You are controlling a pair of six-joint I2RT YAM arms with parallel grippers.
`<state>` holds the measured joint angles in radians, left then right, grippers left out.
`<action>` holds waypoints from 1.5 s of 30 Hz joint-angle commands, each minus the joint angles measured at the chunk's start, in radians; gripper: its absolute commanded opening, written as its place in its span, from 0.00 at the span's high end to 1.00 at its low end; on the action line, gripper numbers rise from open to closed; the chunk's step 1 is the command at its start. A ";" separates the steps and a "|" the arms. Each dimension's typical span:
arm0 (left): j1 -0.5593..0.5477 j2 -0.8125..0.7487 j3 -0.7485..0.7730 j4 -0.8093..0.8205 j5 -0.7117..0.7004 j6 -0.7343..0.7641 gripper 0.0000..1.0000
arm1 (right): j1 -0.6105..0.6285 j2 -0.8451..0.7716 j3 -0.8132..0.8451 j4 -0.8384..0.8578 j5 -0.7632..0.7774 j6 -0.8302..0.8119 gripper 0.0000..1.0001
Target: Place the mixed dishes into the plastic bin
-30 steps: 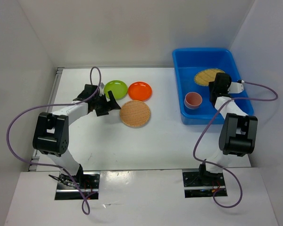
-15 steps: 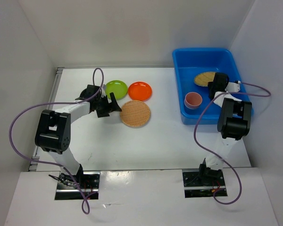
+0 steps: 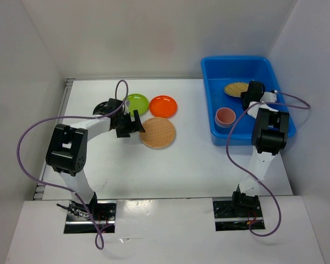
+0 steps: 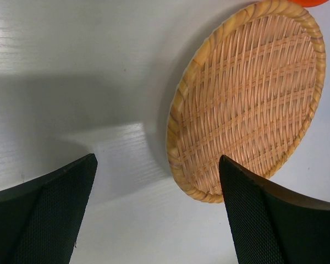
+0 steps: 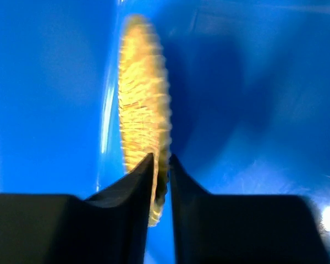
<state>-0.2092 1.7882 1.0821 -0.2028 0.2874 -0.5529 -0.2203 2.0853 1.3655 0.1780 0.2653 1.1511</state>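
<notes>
Your left gripper, jaws wide, has closed in on the table tray and now straddles its edge, so I judge that pickup comes next. Behind it wait the lime plate, orange plate and black plate. The blue bin holds the pink cup. Farther back, your right gripper has swung the second tray deeper and is now opening to release its rim.
</notes>
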 commanded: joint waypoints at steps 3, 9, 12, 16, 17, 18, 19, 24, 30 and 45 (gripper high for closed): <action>-0.008 0.013 0.045 -0.003 -0.017 0.019 0.02 | -0.023 0.013 0.093 0.005 -0.041 -0.021 0.54; -0.009 0.022 0.036 -0.003 -0.008 0.019 0.02 | -0.070 -0.010 0.093 -0.011 -0.156 -0.030 0.30; -0.018 0.033 0.036 -0.003 -0.008 0.019 0.02 | -0.070 -0.039 0.093 -0.070 -0.156 -0.056 0.25; -0.027 0.053 0.045 -0.012 -0.040 0.019 0.02 | -0.079 -0.086 0.093 -0.112 -0.167 -0.088 0.18; -0.027 0.043 0.036 0.014 -0.050 0.019 0.02 | -0.079 -0.108 0.081 -0.121 -0.181 -0.088 0.16; -0.027 0.043 0.026 0.028 -0.050 0.010 0.02 | -0.079 -0.122 0.069 -0.121 -0.181 -0.088 0.15; -0.027 0.043 0.025 0.039 -0.038 0.010 0.02 | -0.079 -0.139 0.034 -0.121 -0.196 -0.097 0.15; -0.036 0.054 0.025 0.082 -0.028 0.013 0.02 | -0.079 -0.302 -0.138 -0.009 -0.205 -0.123 0.10; -0.036 0.106 -0.025 0.186 0.103 -0.011 0.08 | -0.061 -0.428 -0.177 0.043 -0.339 -0.243 0.07; -0.036 0.148 -0.077 0.276 0.206 -0.061 0.58 | 0.073 -0.656 -0.118 -0.051 -0.446 -0.499 0.06</action>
<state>-0.2409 1.9102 1.0340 0.1226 0.4725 -0.6243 -0.1627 1.5063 1.1942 0.1276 -0.1577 0.7364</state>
